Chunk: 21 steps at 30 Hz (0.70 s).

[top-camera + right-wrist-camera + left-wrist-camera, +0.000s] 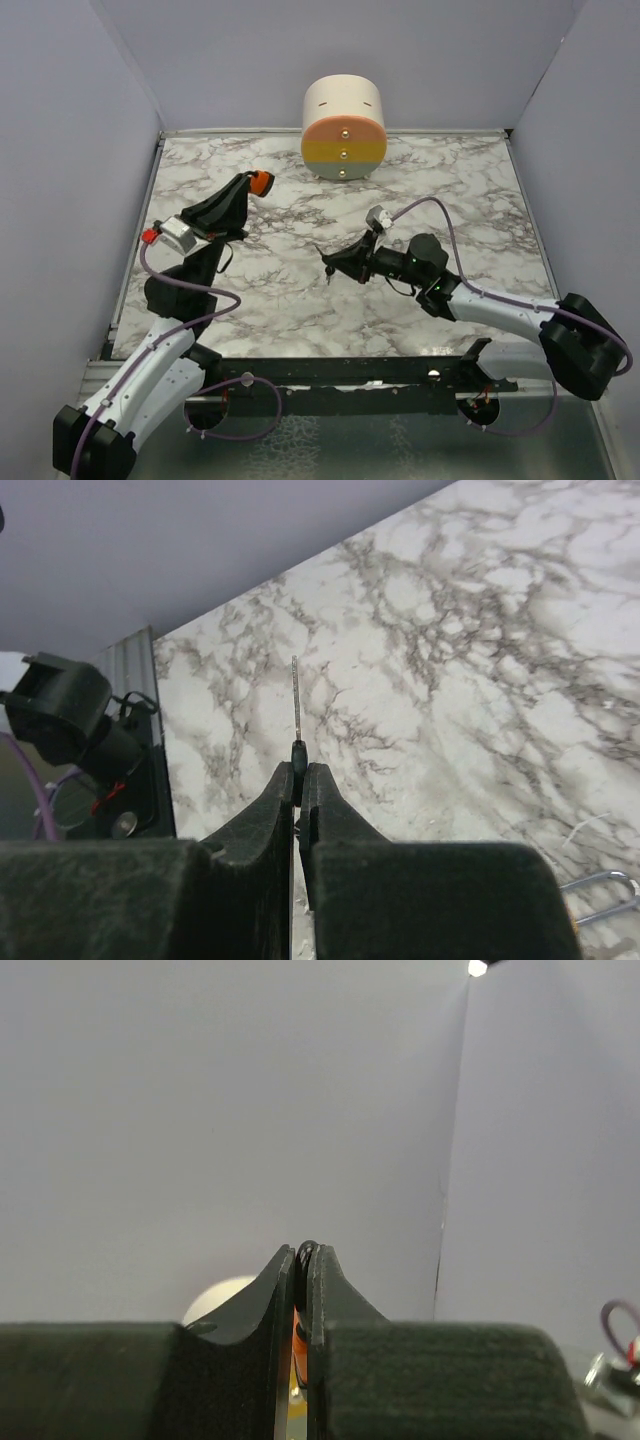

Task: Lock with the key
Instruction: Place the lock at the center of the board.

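Observation:
My left gripper (250,182) is raised over the left of the marble table, shut on a small orange lock (263,183). The left wrist view shows the lock's orange body (298,1338) and a dark loop squeezed between the closed jaws of that gripper (303,1251). At mid-table my right gripper (329,264) points left, shut on the key. In the right wrist view the key's dark head (298,757) is pinched at the tips of this gripper (298,772). Its thin metal blade (296,700) sticks straight out above the marble. Key and lock are well apart.
A cream cylinder (343,125) with an orange, yellow and green striped face stands at the back centre against the wall. Grey walls close in the table (450,200) on three sides. A part of the left arm (60,715) shows beyond the key.

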Each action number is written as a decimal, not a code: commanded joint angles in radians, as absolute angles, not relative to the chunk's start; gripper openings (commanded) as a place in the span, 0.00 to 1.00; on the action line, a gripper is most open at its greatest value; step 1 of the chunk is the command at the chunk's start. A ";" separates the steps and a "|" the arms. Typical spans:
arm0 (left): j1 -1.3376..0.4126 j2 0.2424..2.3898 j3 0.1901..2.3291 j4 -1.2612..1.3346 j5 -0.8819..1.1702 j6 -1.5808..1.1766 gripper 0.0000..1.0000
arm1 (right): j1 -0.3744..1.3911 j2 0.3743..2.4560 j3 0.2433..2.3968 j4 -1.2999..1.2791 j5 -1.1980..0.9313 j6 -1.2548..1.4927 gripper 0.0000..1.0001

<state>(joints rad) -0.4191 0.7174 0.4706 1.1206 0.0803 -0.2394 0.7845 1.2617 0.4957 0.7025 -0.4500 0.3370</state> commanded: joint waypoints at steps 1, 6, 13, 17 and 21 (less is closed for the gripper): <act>-0.419 0.719 0.476 0.841 0.043 -0.217 0.00 | 0.789 1.166 0.527 0.600 -0.221 0.247 0.01; -0.418 0.791 0.422 0.737 0.080 -0.257 0.00 | 0.790 1.125 0.537 0.549 -0.082 0.207 0.01; -0.407 1.011 0.401 0.694 0.196 -0.274 0.00 | 0.790 1.176 0.575 0.560 -0.065 0.196 0.01; -0.387 1.109 0.395 0.695 0.269 -0.286 0.00 | 0.791 1.241 0.585 0.594 -0.090 0.206 0.01; -0.355 1.193 0.371 0.695 0.300 -0.307 0.00 | 0.794 1.308 0.613 0.620 -0.107 0.213 0.01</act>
<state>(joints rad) -0.3855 1.1431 0.3805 0.6456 0.2195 -0.2749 0.7845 1.2507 0.5644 0.5694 -0.1089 0.2123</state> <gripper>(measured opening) 0.072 0.025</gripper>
